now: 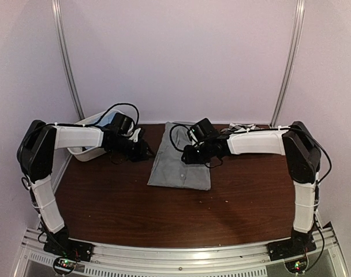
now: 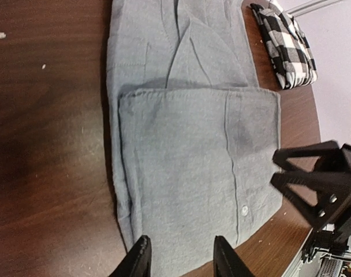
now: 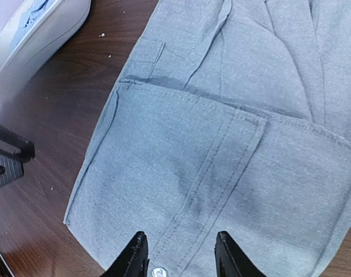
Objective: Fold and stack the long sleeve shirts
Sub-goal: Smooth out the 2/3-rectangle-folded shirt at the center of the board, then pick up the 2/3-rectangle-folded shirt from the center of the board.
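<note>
The grey shirt lies folded on the brown table, its near part doubled over; it also shows in the left wrist view and the right wrist view. My left gripper is open and empty just above the shirt's left edge. My right gripper is open and empty above the shirt's button placket. The black-and-white checked shirt lies folded at the table's back right. A bit of light blue cloth shows inside the white tub.
The white plastic tub stands at the back left by the left arm, and also shows in the right wrist view. Bare brown table lies in front of the shirt. Walls close the back and sides.
</note>
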Robot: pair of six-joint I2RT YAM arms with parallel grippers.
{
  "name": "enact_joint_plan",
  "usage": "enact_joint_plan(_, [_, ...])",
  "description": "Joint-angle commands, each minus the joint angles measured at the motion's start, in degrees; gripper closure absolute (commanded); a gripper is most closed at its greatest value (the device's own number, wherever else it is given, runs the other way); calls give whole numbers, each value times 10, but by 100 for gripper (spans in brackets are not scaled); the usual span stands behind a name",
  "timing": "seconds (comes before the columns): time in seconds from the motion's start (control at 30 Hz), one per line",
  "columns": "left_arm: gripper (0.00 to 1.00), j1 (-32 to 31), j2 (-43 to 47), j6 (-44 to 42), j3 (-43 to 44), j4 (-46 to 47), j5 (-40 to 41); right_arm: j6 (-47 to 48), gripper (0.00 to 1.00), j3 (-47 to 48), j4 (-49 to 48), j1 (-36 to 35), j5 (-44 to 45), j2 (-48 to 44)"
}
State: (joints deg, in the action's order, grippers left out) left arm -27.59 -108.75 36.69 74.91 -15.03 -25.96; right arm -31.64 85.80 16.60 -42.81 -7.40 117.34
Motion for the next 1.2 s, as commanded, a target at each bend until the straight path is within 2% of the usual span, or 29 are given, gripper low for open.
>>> enact_joint_plan(0.0, [62, -6, 31, -21, -60, 1, 12, -5, 59, -42, -20, 23, 1, -25])
enact_joint_plan(0.2, [62, -21, 58, -20, -120, 17, 13, -16, 61, -82, -67, 62, -43, -16])
enact_joint_plan(0.57, [61, -41, 53, -28, -138, 2, 55, -9, 64, -66, -50, 86, -52, 15])
enact_joint_plan(0.9, [61, -55, 40, -28, -142, -7, 73, 12, 63, -105, 5, 39, 41, -85])
enact_joint_plan(1.17, [61, -65, 30, -22, -141, -7, 82, -17, 66, -183, -16, -8, 39, -117])
